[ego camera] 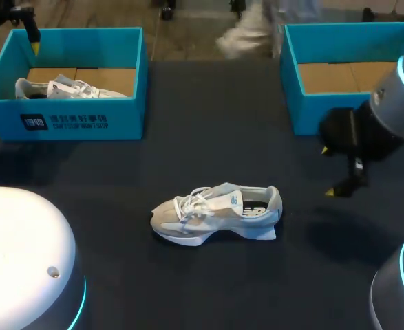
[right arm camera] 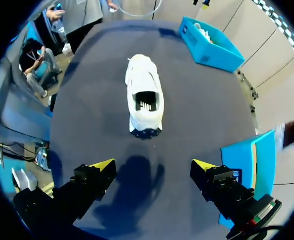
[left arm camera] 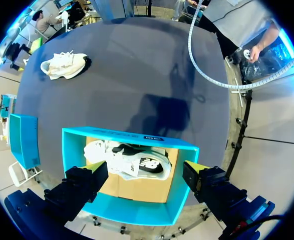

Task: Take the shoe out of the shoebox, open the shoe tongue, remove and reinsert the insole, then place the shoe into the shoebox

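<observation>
A grey-white sneaker (ego camera: 215, 213) stands on its sole in the middle of the dark table, toe to the left, laces loose. My right gripper (ego camera: 329, 170) hangs open above the table to its right; in the right wrist view the sneaker (right arm camera: 144, 97) lies ahead of the open gripper (right arm camera: 153, 166), heel toward it. A second sneaker (ego camera: 71, 88) lies in the left teal shoebox (ego camera: 84, 120). My left gripper (left arm camera: 145, 170) hovers open over that shoebox (left arm camera: 131, 135) and the shoe inside (left arm camera: 131, 161). Nothing is between either pair of fingers.
A second teal shoebox (ego camera: 292, 96) with a bare cardboard floor stands at the back right, close to my right arm, and shows beside the right gripper as a teal box (right arm camera: 242, 155). The left shoebox (right arm camera: 209, 42) is far beyond the sneaker.
</observation>
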Controlling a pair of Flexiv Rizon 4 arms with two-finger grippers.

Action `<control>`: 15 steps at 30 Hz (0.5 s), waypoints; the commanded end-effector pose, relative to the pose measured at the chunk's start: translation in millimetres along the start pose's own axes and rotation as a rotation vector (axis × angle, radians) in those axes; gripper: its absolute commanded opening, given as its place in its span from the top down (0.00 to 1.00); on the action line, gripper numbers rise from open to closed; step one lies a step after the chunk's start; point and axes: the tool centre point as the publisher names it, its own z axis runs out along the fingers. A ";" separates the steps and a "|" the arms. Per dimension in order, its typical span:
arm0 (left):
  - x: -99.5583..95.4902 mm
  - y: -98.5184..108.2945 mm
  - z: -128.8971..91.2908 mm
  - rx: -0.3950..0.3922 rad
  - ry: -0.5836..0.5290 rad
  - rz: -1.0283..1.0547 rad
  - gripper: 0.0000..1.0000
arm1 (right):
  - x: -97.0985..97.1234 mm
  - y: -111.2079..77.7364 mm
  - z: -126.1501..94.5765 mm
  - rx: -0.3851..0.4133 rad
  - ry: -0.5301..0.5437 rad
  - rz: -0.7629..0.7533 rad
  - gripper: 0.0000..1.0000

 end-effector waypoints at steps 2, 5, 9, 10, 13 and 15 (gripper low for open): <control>0.2 -1.5 -0.1 -0.003 0.002 0.000 0.00 | 9.3 -18.2 14.0 -0.387 -0.013 -0.035 0.00; 0.2 -1.5 -0.1 -0.003 0.002 0.000 0.00 | 8.9 -23.9 21.5 -0.434 -0.006 -0.037 0.00; 0.2 -1.5 -0.1 -0.003 0.002 0.000 0.00 | 8.5 -30.4 31.2 -0.484 0.007 -0.039 0.00; 0.2 -1.5 -0.1 -0.003 0.002 0.000 0.00 | 8.2 -31.4 33.0 -0.500 0.008 -0.051 0.00; 0.2 -1.5 -0.1 -0.003 0.002 0.000 0.00 | 7.5 -34.8 41.4 -0.568 0.004 -0.056 0.00; 0.2 -1.5 -0.1 -0.003 0.002 0.000 0.00 | 6.9 -36.8 47.6 -0.606 -0.001 -0.050 0.00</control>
